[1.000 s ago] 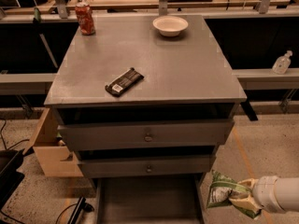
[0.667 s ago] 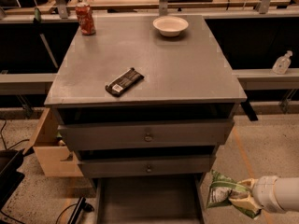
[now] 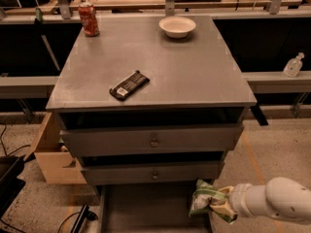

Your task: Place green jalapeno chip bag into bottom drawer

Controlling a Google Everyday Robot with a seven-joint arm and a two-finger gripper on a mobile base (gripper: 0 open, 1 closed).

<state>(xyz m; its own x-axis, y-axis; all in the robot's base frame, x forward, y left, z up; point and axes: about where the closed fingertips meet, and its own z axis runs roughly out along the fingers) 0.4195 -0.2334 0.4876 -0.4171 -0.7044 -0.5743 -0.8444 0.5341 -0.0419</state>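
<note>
The green jalapeno chip bag (image 3: 208, 199) is a crinkly light-green bag held at the lower right. My gripper (image 3: 221, 206), at the end of the white arm (image 3: 272, 200), is shut on the bag. It holds the bag above the right edge of the bottom drawer (image 3: 146, 208). That drawer is pulled out at the foot of the grey cabinet, and its flat grey floor shows. The fingers are mostly hidden by the bag.
The two upper knobbed drawers (image 3: 153, 141) are slightly open. On the cabinet top lie a flat black wrapped bar (image 3: 129, 85), a white bowl (image 3: 177, 26) and a red can (image 3: 89, 19). A cardboard box (image 3: 51, 152) stands to the left and a clear bottle (image 3: 294, 65) at the right.
My gripper has moved left with the chip bag, from beside the cabinet to over the right edge of the bottom drawer. Nothing else has moved.
</note>
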